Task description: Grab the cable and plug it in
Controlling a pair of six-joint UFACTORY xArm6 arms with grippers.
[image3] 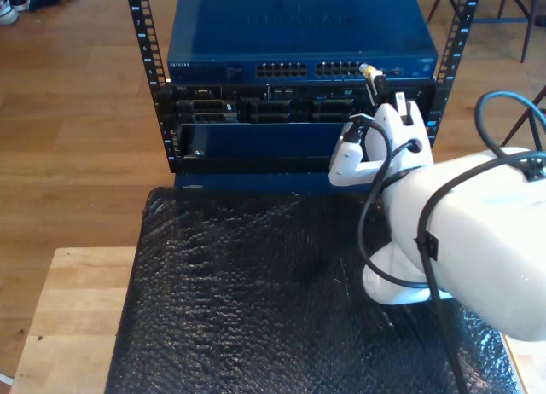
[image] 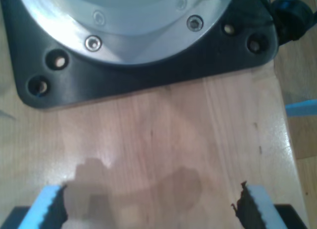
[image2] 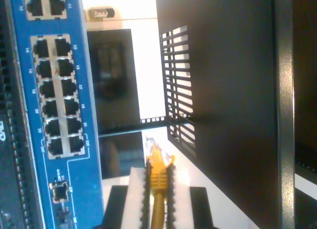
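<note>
wood floor all round, w/ a rack standing on it and a blue network switch (image3: 299, 40) on top of that rack; in front you've got a bench under black bubble wrap (image3: 273, 300), bare wood showing at the exterior view's left. my second gripper (image2: 157, 182) is clamped tight on the yellow cable (image2: 157, 189), pads nearly touching w/ only the cable's width between them, and the clear plug (image2: 154, 150) sticks out just past the fingertips. long axis of cable runs straight along the fingers, so the plug points where the gripper points. in the exterior view that gripper sits up at the switch's front, near the exterior view's right end of the port row (image3: 311, 69), plug end (image3: 364, 69) close to the face but i'd judge not yet seated. from the second wrist cam the rj45 ports (image2: 55, 97) lie off to the side of the plug, not dead ahead, so the coming move likely needs a sideways shift before you push in; can't tell clip orientation. my first gripper (image: 148, 201) is wide open, holding nothing, over bare wood bench (image: 168, 140) beside a black arm base plate (image: 143, 75), well apart from the cable, so the second arm is the nearer one.
</note>
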